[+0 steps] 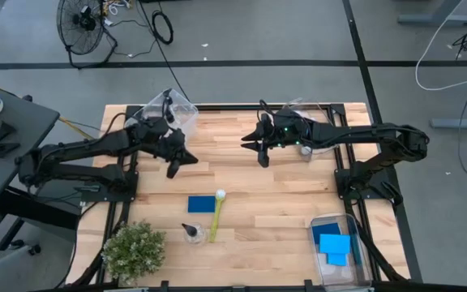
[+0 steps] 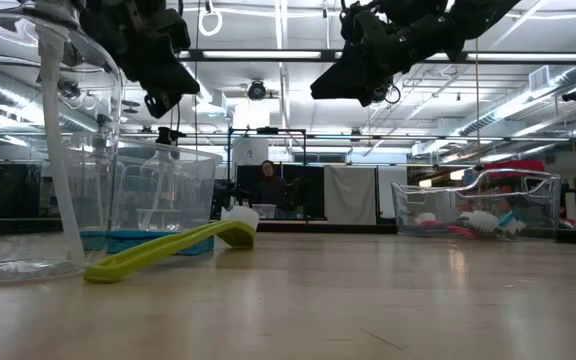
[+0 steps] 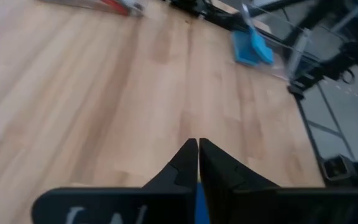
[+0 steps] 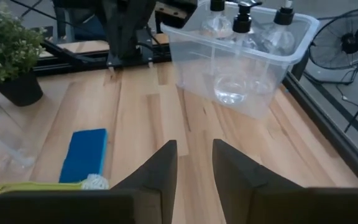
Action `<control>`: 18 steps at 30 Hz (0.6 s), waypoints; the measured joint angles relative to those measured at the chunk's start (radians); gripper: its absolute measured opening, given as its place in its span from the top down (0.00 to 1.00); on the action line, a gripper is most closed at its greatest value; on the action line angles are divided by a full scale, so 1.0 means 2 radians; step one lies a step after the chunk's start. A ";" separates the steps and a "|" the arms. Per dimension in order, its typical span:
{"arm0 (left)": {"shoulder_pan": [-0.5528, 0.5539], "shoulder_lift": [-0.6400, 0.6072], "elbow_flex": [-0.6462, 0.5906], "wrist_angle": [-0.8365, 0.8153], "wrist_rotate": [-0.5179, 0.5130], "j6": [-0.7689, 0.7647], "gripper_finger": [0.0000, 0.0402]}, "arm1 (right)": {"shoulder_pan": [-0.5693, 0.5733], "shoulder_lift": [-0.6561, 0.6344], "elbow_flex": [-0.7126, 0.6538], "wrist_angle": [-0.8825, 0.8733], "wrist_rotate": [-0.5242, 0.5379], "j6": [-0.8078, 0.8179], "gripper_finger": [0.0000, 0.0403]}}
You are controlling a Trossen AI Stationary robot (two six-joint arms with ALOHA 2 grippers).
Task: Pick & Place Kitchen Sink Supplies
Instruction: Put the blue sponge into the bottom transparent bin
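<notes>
Both arms are hovering above the desk: left end effector closed and empty, right end effector parted, empty, ready for the sponge.

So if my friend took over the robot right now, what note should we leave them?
Left gripper: shut, holding nothing, raised over the table's left side.
Right gripper: open, empty, raised near the table's middle.
On the bare table: a blue sponge, a yellow-green brush beside it, and a small clear bottle.
Done: other sponges lie in the bin by the right arm; bottles stand in the far bin.
Left: put away those three loose things.
</notes>
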 joint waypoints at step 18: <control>-0.104 0.001 0.000 -0.001 -0.041 -0.025 0.96 | 0.067 0.000 0.000 0.001 0.002 -0.013 0.74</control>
